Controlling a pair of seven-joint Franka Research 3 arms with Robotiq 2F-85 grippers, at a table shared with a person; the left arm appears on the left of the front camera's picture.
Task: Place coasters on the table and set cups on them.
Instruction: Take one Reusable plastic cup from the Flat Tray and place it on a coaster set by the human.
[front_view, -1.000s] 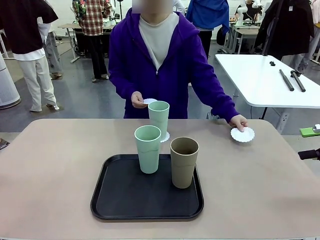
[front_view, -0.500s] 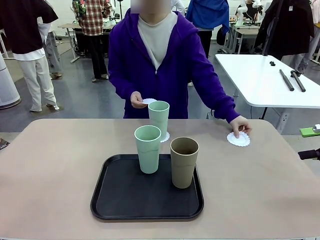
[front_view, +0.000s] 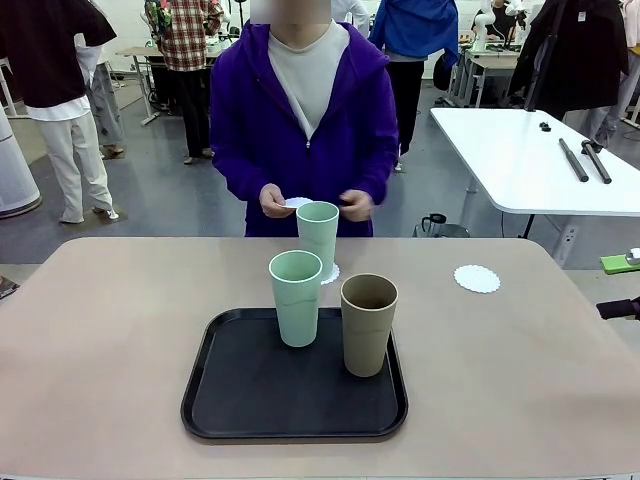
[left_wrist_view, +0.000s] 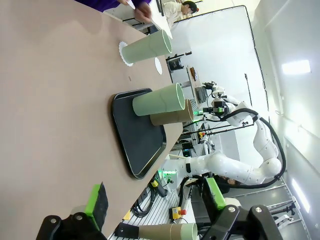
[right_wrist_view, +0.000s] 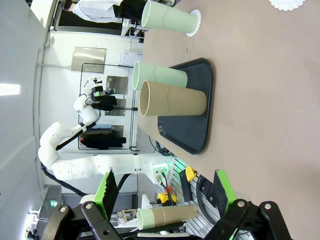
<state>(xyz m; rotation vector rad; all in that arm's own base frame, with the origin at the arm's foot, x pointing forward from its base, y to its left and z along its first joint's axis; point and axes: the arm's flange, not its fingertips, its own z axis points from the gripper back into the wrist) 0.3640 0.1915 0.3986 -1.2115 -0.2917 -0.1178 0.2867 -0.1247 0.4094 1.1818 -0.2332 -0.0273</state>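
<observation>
A pale mint cup (front_view: 318, 238) stands on a lacy white coaster (front_view: 331, 273) on the beige table (front_view: 120, 330), just beyond the black tray (front_view: 240, 385). On the tray stand a second mint cup (front_view: 296, 297) and a brown cup (front_view: 368, 324). Another coaster (front_view: 477, 278) lies bare at the table's far right. The person holds a third coaster (front_view: 297, 203) in one hand at the chest. My left gripper (left_wrist_view: 155, 200) is open and well short of the tray (left_wrist_view: 137, 135). My right gripper (right_wrist_view: 164, 191) is open too, off the table's edge, with the brown cup (right_wrist_view: 172, 102) ahead.
A white table (front_view: 530, 150) with dark tools stands behind at the right. A green-and-white object (front_view: 620, 263) and a black part (front_view: 618, 308) sit at the right edge. People stand in the background. Bare tabletop lies left and right of the tray.
The person laid the coaster flat at the far right of the table, let it go and drew that hand back to the chest. Cups and both grippers have not moved.
</observation>
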